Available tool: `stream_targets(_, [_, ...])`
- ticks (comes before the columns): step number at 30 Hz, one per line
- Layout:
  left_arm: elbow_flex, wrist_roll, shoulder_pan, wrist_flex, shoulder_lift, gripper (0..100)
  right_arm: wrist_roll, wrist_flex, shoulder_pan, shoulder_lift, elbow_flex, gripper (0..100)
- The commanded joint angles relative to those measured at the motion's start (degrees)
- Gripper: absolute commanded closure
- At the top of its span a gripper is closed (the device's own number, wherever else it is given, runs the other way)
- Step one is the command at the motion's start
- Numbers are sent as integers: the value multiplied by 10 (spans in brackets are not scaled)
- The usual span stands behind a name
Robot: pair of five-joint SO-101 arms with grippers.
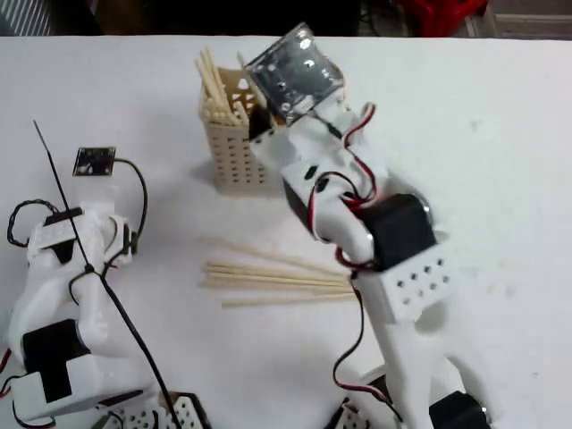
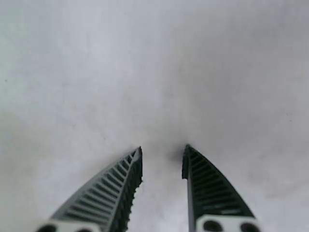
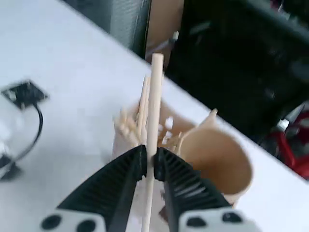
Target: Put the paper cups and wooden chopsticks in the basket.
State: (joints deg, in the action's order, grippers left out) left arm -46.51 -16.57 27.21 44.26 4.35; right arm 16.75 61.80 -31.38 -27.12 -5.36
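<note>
Chopstick (image 3: 155, 96) upright in right hand (image 3: 150, 154)

White, evenly lit table (image 1: 500, 134) below a narrow strip of room along the top of the high view. The strip holds a grey ribbed panel (image 1: 22, 13) at upper left, dark space at centre, and a red object (image 1: 442, 11) at upper right. In the right wrist view, a brown board (image 3: 164, 24) stands beside the ribbed panel, next to dark furniture (image 3: 241, 63).

Your lattice basket (image 1: 234, 156) holds a tan paper cup (image 3: 217, 154) and upright chopsticks (image 1: 214, 89); loose chopsticks (image 1: 277, 279) lie flat nearby.
</note>
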Motion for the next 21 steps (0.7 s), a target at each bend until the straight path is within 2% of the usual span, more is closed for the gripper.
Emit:
stream_targets(1, [5, -6, -7, -9, -1, 849, -33, -75, -6, -21, -64, 982])
stream_targets(6, [5, -6, -7, -9, -1, 849, -43, -188, -6, -7, -65, 981])
stream_targets(13, [5, -6, -7, -9, -1, 849, -39, -358, 0, 97, -69, 980])
stream_targets(21, [5, -6, -7, -9, -1, 849, -39, -359, 1, 170, -67, 976])
